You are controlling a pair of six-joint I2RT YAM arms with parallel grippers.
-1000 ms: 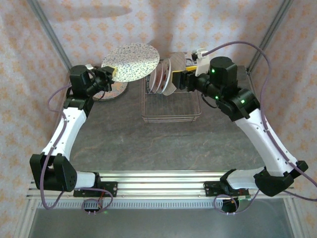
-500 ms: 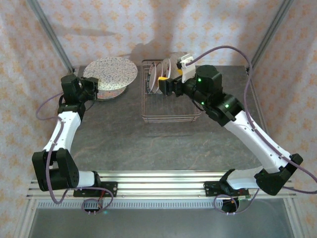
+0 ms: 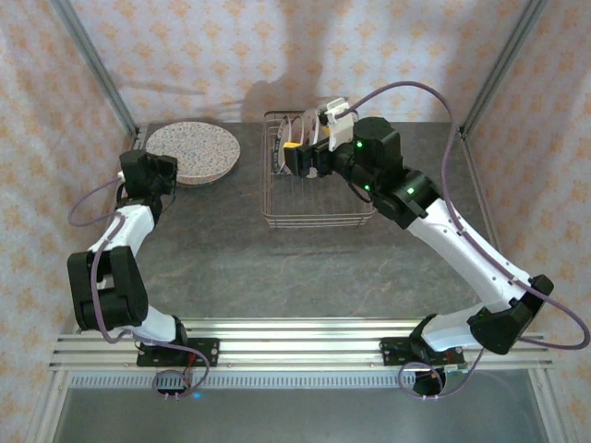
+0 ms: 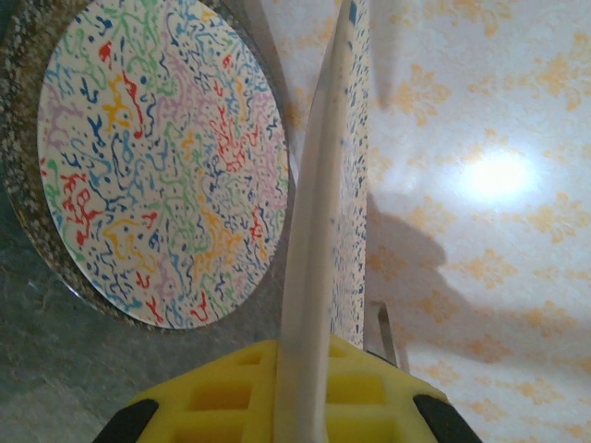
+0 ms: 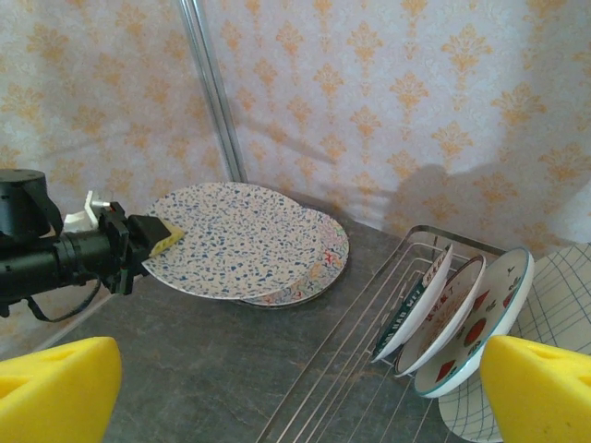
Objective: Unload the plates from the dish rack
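Clamped shut with the left gripper (image 4: 305,392) on the rim of a speckled plate (image 5: 231,235), nearly flat, just above a squiggle-patterned plate (image 4: 157,175). Spread wide at the right gripper (image 5: 295,397), over the dish rack (image 3: 319,210); ahead and to its right, four upright plates (image 5: 471,323) in the rack.

Overhead looks down; wrist views (left low, right high) share stacked plates (image 4: 157,166).

Left arm (image 3: 120,235): folded at elbow, forearm running toward 12 o'clock, wrist at table's 10 o'clock.
Left gripper (image 3: 162,169): clamped tight on speckled plate (image 5: 240,235) rim, yellow pads (image 4: 212,406) on either side.
Right arm (image 3: 462,249): stretched long toward 11 o'clock.
Right gripper (image 3: 294,157): pointing 9 o'clock, jaws spread wide.
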